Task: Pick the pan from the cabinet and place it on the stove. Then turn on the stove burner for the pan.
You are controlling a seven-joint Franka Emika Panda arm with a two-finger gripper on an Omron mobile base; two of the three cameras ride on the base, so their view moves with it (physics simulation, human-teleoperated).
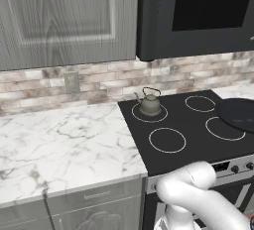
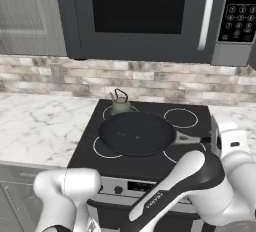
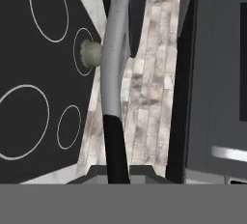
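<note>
Tool [image 3: 116, 172] pinches the handle of the round, shallow matte-black pan [image 2: 137, 133] above the stove [image 2: 150, 163]

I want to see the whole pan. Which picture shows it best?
The right base view: the pan shows whole, over the stove. The left base view catches its edge; the hand view, its handle in the shut gripper.
</note>
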